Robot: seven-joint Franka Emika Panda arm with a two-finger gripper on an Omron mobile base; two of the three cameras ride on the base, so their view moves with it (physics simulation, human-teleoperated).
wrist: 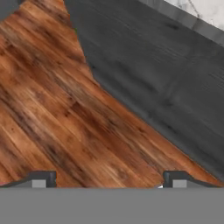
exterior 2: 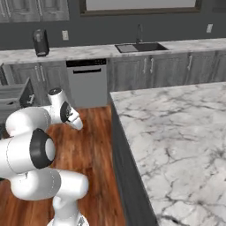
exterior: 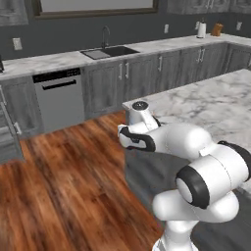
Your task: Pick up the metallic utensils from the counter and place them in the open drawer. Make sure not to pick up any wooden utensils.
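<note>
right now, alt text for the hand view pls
The open gripper points down at the wooden floor, holding nothing. The grey side of the counter runs diagonally across the upper right, with a strip of white marble top in the corner.

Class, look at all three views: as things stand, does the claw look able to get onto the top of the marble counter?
Probably not yet. The open, empty claw points down at the wood floor beside the counter's grey base. The marble counter top lies off to the side, so the arm must move over it first.
</note>
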